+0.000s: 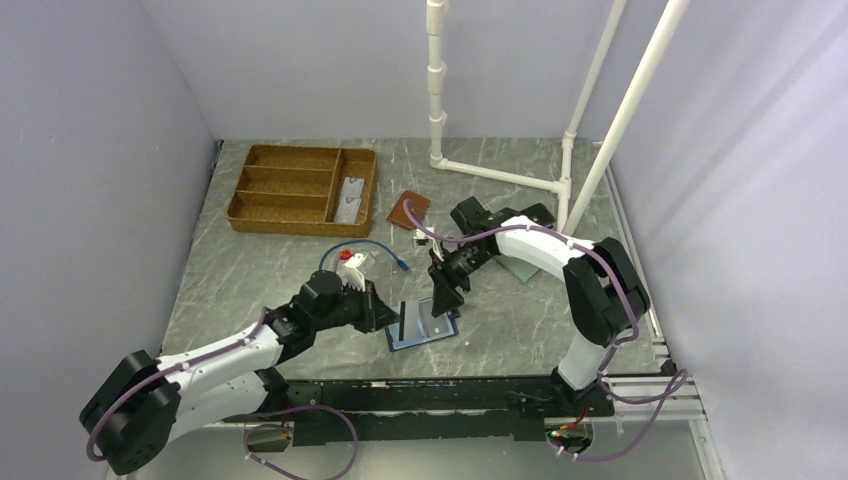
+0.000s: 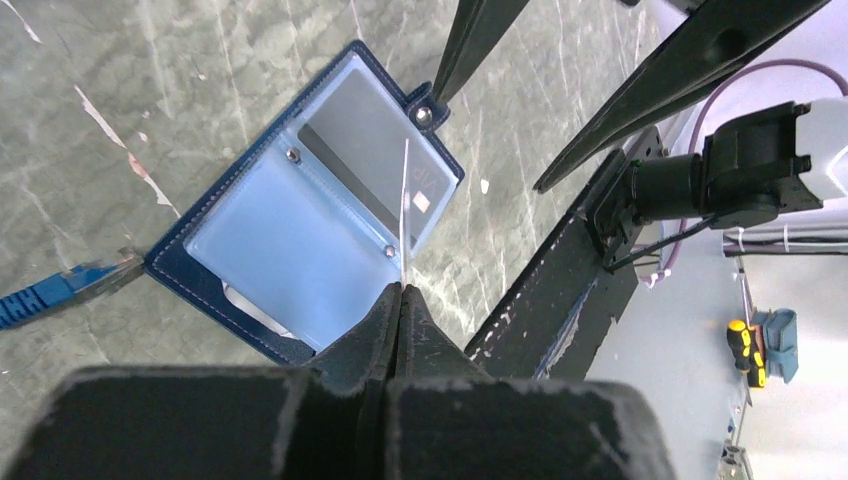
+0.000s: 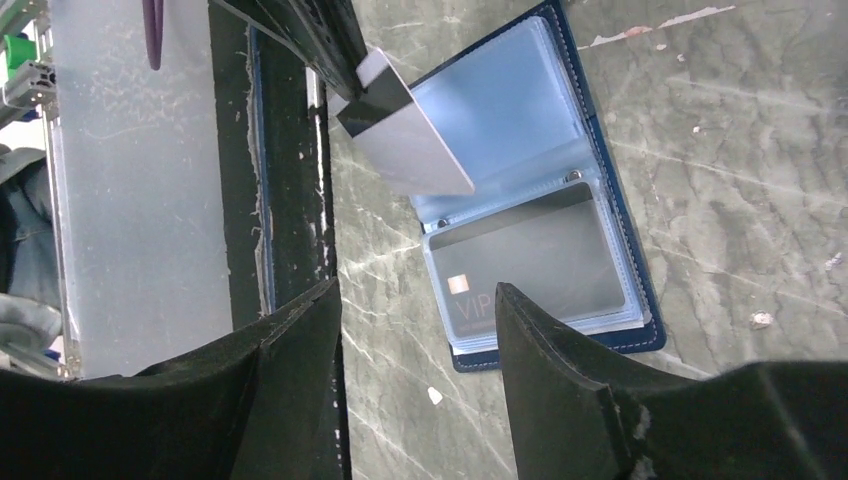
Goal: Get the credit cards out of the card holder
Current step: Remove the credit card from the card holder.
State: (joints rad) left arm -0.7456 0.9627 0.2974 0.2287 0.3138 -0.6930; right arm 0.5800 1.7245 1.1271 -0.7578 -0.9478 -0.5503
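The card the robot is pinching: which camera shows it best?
The right wrist view: the card shows its broad flat grey face there. The left wrist view sees it edge-on, a thin line above the shut left gripper. The top view shows its grey face too, but small.

Bright, even light falls from above, so shadows on the worktop (image 1: 250, 290) are soft. The clear pockets of the wallet (image 3: 560, 130) catch a pale shine. The wrist views go dark and fuzzy along the bottom.
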